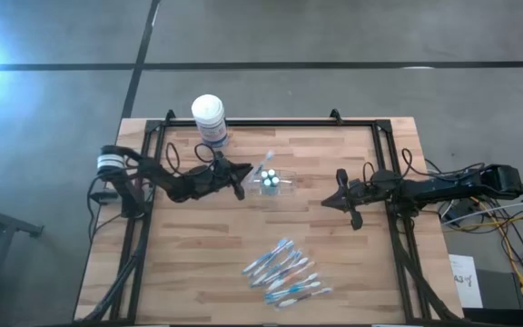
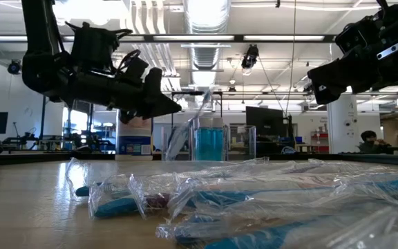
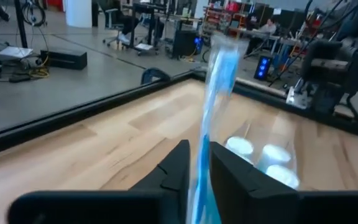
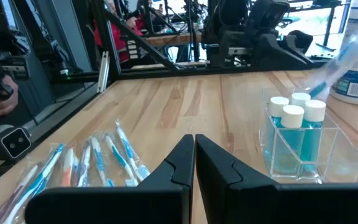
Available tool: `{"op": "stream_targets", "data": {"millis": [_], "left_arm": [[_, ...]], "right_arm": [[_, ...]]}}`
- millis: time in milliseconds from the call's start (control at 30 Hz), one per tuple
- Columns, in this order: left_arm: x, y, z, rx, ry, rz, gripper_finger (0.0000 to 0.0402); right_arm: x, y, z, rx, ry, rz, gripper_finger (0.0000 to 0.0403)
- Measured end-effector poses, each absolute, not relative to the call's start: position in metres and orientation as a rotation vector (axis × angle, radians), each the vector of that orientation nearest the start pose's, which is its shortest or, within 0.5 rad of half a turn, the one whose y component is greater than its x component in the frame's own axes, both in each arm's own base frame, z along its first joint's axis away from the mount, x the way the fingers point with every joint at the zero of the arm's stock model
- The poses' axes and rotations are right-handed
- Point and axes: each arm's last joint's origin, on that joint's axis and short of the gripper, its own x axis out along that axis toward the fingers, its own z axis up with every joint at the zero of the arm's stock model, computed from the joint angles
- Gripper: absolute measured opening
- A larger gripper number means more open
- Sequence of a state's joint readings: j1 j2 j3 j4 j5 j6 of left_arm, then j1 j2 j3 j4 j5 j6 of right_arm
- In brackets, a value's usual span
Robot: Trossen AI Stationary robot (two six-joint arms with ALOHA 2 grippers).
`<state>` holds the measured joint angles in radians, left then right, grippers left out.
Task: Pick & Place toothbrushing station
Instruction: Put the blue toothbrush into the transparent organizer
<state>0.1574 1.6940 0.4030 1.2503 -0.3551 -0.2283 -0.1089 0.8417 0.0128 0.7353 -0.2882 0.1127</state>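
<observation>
Toothbrush point(image 3: 219, 93) standing in clear cup point(image 4: 303, 152), left gripper point(image 3: 196, 163) fingers slightly apart around it: mid-release. Next: withdraw cleanly, fetch another. Right gripper point(image 4: 194, 155) closed, empty, waiting.

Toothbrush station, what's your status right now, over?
Left gripper at clear cup, toothbrush between its fingers. Right gripper shut, empty, waiting. Wrapped toothbrushes lie loose. Nothing blocking.

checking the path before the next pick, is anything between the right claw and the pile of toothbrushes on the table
Nothing visible stands in the way. The right claw hangs shut over bare wood, and the toothbrushes lie loose toward the table's near edge. The clear cup with its white-capped tubes sits off to the side, by the left claw.
</observation>
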Motion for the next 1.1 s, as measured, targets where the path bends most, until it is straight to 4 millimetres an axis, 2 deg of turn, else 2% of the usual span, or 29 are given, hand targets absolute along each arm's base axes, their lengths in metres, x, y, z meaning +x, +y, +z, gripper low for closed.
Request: {"op": "stream_targets", "data": {"millis": [167, 267, 400, 533, 733, 833, 967, 1100], "left_arm": [[0.265, 0.051, 0.156, -0.217, -0.046, 0.497, 0.0091], [0.262, 0.045, 0.172, -0.197, -0.072, 0.389, 0.01], [0.256, 0.029, 0.205, -0.197, -0.123, 0.207, 0.0096], [0.249, 0.007, 0.246, -0.189, -0.12, 0.095, 0.0075], [0.241, -0.026, 0.307, -0.161, 0.053, 0.066, 0.0034], [0.238, -0.041, 0.329, -0.108, 0.194, 0.102, 0.0011], [0.236, -0.058, 0.345, -0.066, 0.312, 0.159, 0.0007], [0.238, -0.068, 0.345, -0.113, 0.345, 0.163, 0.0005]], "right_arm": [[0.149, -0.008, 0.151, 0.142, 0.103, 0.174, 0.0012], [0.149, -0.008, 0.151, 0.142, 0.103, 0.174, 0.0012], [0.149, -0.008, 0.151, 0.143, 0.104, 0.174, 0.0012], [0.149, -0.008, 0.151, 0.142, 0.104, 0.174, 0.0012], [0.149, -0.008, 0.151, 0.147, 0.103, 0.173, 0.0012], [0.149, -0.008, 0.151, 0.15, 0.103, 0.173, 0.0012], [0.149, -0.008, 0.151, 0.152, 0.103, 0.173, 0.0012], [0.149, -0.008, 0.152, 0.155, 0.103, 0.173, 0.0012]]}}
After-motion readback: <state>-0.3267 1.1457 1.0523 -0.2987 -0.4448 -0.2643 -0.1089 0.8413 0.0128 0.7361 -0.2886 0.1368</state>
